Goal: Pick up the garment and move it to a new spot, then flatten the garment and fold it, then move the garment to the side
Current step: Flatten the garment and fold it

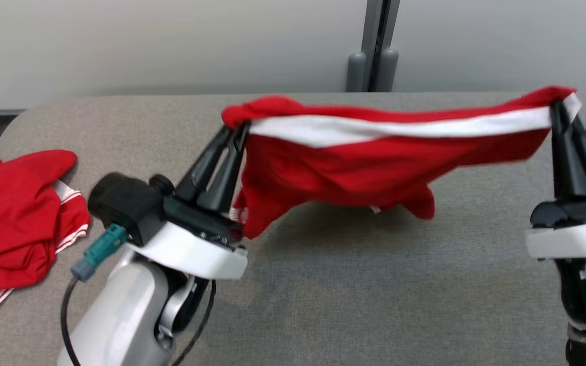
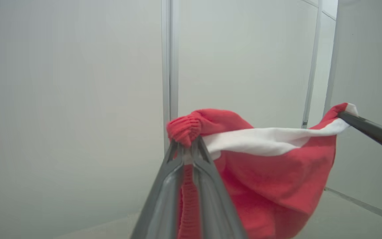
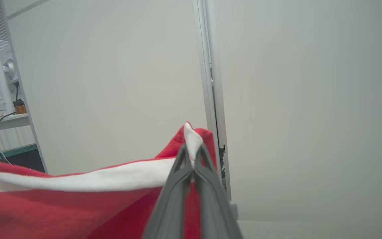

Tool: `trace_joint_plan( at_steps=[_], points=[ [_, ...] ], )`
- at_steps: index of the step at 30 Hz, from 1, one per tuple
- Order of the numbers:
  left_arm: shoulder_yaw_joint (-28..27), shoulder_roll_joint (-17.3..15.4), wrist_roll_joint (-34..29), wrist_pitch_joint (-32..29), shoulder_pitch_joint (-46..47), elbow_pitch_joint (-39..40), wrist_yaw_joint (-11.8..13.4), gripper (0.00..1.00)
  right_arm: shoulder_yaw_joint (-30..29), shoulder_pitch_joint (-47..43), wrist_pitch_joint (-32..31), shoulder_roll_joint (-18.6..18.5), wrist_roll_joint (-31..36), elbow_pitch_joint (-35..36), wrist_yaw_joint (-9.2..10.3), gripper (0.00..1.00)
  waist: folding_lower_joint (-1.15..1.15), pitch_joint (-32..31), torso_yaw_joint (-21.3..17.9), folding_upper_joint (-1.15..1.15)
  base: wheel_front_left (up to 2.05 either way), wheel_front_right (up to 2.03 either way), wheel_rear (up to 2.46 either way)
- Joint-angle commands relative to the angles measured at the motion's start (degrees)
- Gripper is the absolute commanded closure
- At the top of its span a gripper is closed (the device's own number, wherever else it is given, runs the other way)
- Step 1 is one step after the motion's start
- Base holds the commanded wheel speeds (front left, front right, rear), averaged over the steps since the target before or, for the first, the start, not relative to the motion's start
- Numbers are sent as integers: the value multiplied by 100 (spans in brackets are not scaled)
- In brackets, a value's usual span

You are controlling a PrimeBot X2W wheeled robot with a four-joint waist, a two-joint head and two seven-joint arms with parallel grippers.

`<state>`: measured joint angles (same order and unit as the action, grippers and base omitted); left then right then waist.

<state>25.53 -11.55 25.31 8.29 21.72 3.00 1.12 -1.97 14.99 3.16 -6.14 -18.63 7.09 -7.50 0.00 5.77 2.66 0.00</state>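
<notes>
Above the middle of the grey surface, the garment hangs in the air. It is red with a broad white band along its top edge, and it is stretched between two corners like washing on a line. Below the band the red cloth sags in loose folds, and its lowest point dangles over the surface with a shadow beneath. Whether it actually brushes the top, I cannot tell.

At one corner the left end effector is clamped on a bunched, ribbed red edge. The left wrist view shows that ribbing running right down between the fingers, pinched hard. At the other corner the right end effector is closed on the white tip of the band, and the right wrist view shows a small white peak poking up past the fingertips.

So, the score. The pick-up looks done: the garment is lifted and spread wide by both arms. By my reading most of the job is left, which means laying it down at its spot, smoothing it flat, folding it, then shifting it aside. It is not flat yet, since the body below the band is crumpled.

At the far left of the surface lies a second red garment with thin white stripes, a rumpled heap well apart from the one in the air. Behind it all are a pale wall and a grey post.
</notes>
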Motion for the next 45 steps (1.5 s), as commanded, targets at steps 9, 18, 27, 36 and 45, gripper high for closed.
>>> trace_joint_plan(
  at_steps=[9, 18, 27, 36, 45],
  points=[
    [-354, -184, -69, -309, 645, 438, 262, 100, -256, 548, -196, 54, 128, 443, 1, 100, 0, -218, -77, 0, 0, 0, 0],
    [-429, -233, -49, -361, 876, 640, 302, 100, -342, 743, -254, 76, 70, 395, 1, 100, 0, 86, -115, 0, 0, 0, 0],
    [-395, -94, -80, -255, 1775, 279, 83, 100, -187, 1730, -287, -166, -3, 91, 1, 100, 0, 993, -177, 0, 0, 0, 0],
    [-369, 227, -184, 42, 3685, -778, -321, 100, 216, 3846, -80, -490, -97, -874, 1, 100, 0, 1866, -208, 0, 0, 0, 0],
    [-404, 558, 31, 309, 5067, -2688, -557, 100, 710, 5626, 596, -384, 7, -2896, 1, 100, 0, 2158, -266, 0, 0, 0, 0]
  ],
)
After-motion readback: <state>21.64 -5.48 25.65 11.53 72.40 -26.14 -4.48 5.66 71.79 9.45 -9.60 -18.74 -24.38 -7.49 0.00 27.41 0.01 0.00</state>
